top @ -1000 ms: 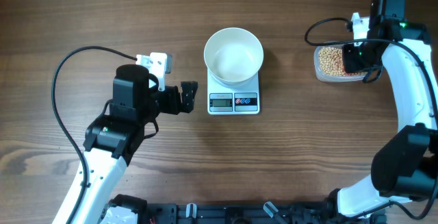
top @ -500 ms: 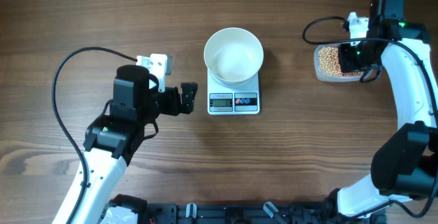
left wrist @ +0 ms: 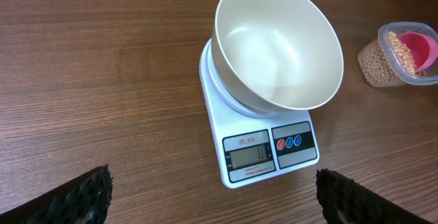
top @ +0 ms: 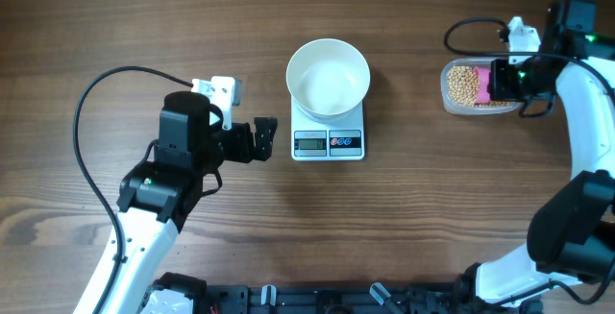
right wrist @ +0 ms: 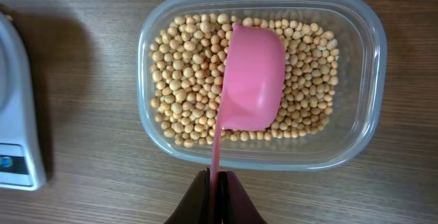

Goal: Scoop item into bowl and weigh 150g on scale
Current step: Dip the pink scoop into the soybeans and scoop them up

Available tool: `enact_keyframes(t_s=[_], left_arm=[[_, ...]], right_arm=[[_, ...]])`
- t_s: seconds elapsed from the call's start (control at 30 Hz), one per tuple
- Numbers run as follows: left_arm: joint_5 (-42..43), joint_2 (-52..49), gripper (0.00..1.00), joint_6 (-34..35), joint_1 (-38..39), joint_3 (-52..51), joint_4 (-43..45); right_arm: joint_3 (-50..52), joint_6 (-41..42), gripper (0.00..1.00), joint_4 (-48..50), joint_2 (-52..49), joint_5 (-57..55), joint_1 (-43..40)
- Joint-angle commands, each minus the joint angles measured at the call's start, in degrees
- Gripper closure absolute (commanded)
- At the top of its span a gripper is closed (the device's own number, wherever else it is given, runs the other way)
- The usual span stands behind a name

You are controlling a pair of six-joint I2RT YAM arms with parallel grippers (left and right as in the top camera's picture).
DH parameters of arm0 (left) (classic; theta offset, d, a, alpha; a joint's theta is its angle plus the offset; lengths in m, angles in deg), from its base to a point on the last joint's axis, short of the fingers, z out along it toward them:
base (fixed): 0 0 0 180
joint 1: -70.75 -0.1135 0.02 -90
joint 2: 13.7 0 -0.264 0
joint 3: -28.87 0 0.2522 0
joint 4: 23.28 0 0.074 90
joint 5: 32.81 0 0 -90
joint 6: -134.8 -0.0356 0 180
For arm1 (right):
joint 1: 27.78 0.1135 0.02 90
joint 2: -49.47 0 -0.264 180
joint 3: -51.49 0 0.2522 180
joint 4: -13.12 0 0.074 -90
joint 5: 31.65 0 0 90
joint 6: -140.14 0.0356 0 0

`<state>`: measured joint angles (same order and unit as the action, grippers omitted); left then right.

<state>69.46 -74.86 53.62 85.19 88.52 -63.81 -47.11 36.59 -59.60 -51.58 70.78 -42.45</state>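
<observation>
Far left, the left gripper [top: 266,137] is parked just beside the left edge of the scale [top: 329,143], not touching it. Its jaws are spread wide and nothing is held. In the left wrist view its two dark fingers [left wrist: 75,200] sit at the bottom corners of the frame, well apart.

In the middle of the wooden table [top: 432,218], the small white scale is set with its grey display and dark button panel facing the robot. The reading is 0. The round white bowl [top: 329,76] is sat on the scale's platform, and its inside shows plain bare white.

Well over to the right, the clear plastic tub [right wrist: 369,101] is placed on the table, apart from the scale. That's where the beans [right wrist: 178,80] are piled, a full layer of little tan-yellow ones across the bottom. A pink scoop [right wrist: 252,80] is laid in over them, cup end on the beans, thin handle sticking out over the near rim. That handle is pinched by the right gripper [right wrist: 217,183], jaws clamped tight together on it.
</observation>
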Motion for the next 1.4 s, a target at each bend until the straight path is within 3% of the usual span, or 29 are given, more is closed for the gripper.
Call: enact_keyframes(t_s=[0.0, 0.57, 1.37], left_arm=[[-0.3, 0.8, 0.00, -1.1, -0.5, -0.2, 0.0], [-0.3, 0.8, 0.00, -1.1, -0.5, -0.2, -0.1], [-0.3, 0.8, 0.00, -1.1, -0.5, -0.2, 0.0]], right_arm=[[0.1, 0.1, 0.96, -0.3, -1.3, 8.1, -1.1], [0.1, 0.0, 0.96, -1.3, -3.1, 10.8, -1.4], [0.2, -3.0, 0.96, -4.7, -5.4, 23.5, -10.9]])
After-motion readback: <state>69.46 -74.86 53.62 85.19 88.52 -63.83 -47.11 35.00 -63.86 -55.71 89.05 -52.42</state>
